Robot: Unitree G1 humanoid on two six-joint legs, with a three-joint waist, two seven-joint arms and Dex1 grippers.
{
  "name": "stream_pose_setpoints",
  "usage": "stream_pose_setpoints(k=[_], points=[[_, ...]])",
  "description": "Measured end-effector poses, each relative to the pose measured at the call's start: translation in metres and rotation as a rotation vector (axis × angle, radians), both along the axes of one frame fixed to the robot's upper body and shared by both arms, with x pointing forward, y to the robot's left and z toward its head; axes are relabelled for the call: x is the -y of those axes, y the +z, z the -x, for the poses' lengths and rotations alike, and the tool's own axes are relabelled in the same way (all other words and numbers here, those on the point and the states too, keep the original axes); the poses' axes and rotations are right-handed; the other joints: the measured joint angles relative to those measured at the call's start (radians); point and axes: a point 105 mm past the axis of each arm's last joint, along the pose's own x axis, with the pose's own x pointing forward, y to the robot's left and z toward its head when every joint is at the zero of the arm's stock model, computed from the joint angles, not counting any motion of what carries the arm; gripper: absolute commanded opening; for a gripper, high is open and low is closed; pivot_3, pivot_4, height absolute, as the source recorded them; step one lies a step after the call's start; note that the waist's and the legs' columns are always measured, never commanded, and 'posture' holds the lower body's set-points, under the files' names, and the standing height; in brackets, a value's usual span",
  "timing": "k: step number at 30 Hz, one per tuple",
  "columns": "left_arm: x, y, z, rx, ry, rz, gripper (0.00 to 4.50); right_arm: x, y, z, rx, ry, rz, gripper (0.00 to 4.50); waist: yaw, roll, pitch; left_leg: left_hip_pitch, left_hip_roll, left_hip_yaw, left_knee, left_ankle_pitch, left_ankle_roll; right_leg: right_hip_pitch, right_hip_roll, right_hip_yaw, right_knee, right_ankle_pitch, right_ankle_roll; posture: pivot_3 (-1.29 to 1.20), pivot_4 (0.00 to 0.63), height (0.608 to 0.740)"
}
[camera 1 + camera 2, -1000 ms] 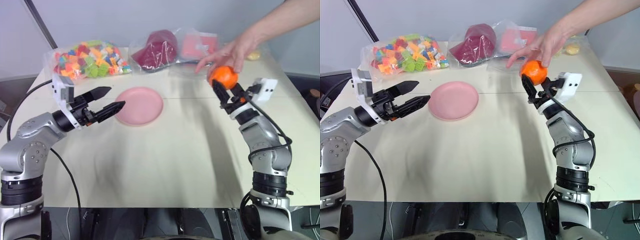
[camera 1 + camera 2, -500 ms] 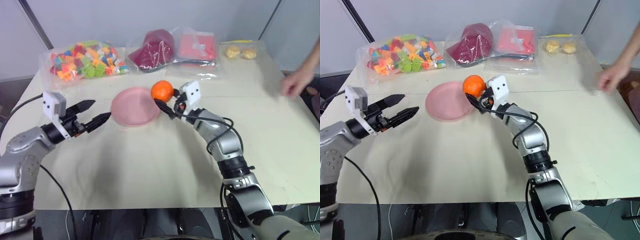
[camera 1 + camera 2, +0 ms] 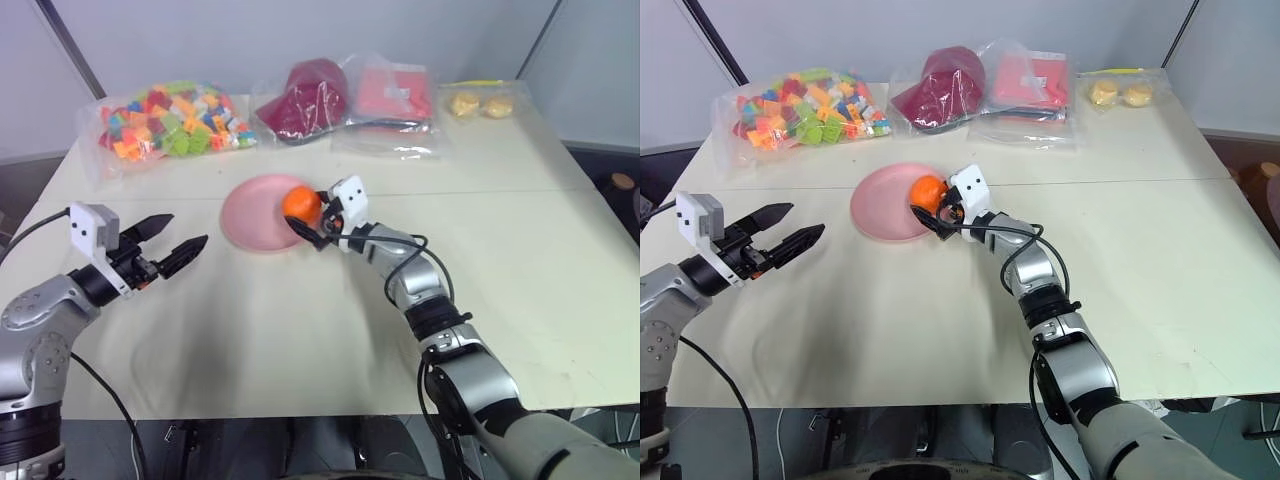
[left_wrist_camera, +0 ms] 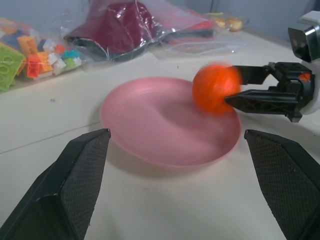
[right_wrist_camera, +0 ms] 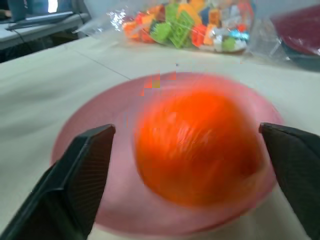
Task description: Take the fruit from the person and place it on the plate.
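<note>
The orange fruit (image 3: 300, 203) is over the right part of the pink plate (image 3: 250, 215), low against its surface and blurred in both wrist views. My right gripper (image 3: 312, 218) reaches in from the right with its fingers spread wide. The fruit (image 5: 197, 147) lies just ahead of them, between the two fingers (image 5: 90, 170). My left gripper (image 3: 188, 230) hangs open and empty to the left of the plate, a short gap away. The person is out of view.
Along the table's far edge lie a bag of coloured bricks (image 3: 170, 120), a dark red bagged item (image 3: 310, 100), a pink bagged item (image 3: 395, 92) and a clear bag of pale yellow lumps (image 3: 480, 104). Bare tabletop (image 3: 330, 330) stretches toward me.
My right arm carried the fruit from the person's hand leftward to the plate and opened. The person's hand withdrew off the right side. My left gripper drew back a little to the left.
</note>
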Motion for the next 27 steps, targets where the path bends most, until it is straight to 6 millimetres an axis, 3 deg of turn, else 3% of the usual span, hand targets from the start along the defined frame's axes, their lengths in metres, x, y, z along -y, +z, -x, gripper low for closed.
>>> stream_pose_setpoints(k=[5,10,13,16,23,27], points=[[0.001,-0.001,-0.001,0.001,0.009,0.015,4.50,0.006,0.005,-0.003,0.032,-0.032,0.005,4.48,0.000,0.000,0.000,0.000,0.000,0.000,0.000,0.000,0.000,0.000,0.000,0.000,0.000,0.000,0.000,0.00,0.150,0.740],[0.000,0.002,-0.003,0.008,0.023,0.017,4.50,0.024,0.041,0.002,0.134,-0.067,-0.026,4.48,0.002,0.000,0.000,0.000,0.000,0.000,0.000,0.000,0.000,0.000,0.000,0.000,0.000,0.000,0.000,0.00,0.150,0.740],[-0.002,0.005,-0.004,0.014,0.043,0.016,4.50,0.051,0.070,0.014,0.199,-0.094,-0.025,4.48,0.006,0.000,0.000,-0.001,0.000,0.000,0.000,-0.001,0.001,0.000,-0.001,0.000,0.000,0.000,0.000,0.00,0.150,0.740],[-0.005,0.005,-0.005,0.011,0.055,-0.003,4.50,0.083,0.084,0.032,0.216,-0.129,0.008,4.48,0.008,0.000,0.000,-0.001,0.000,0.000,0.000,-0.002,0.004,0.000,-0.001,0.000,-0.001,0.000,0.000,0.00,0.150,0.740],[-0.005,-0.003,-0.007,-0.011,0.088,0.031,4.50,0.144,0.065,0.060,0.089,-0.281,0.021,4.48,0.004,0.000,0.000,0.000,0.001,0.000,-0.001,-0.003,0.005,0.000,-0.001,0.001,-0.001,0.000,0.000,0.00,0.150,0.740],[-0.007,-0.024,-0.003,-0.056,0.136,0.079,4.50,0.187,0.037,0.075,0.004,-0.422,0.020,4.48,0.011,0.000,0.000,0.000,0.000,0.001,0.000,-0.003,0.006,0.001,-0.002,0.001,-0.001,0.000,0.000,0.00,0.150,0.740]])
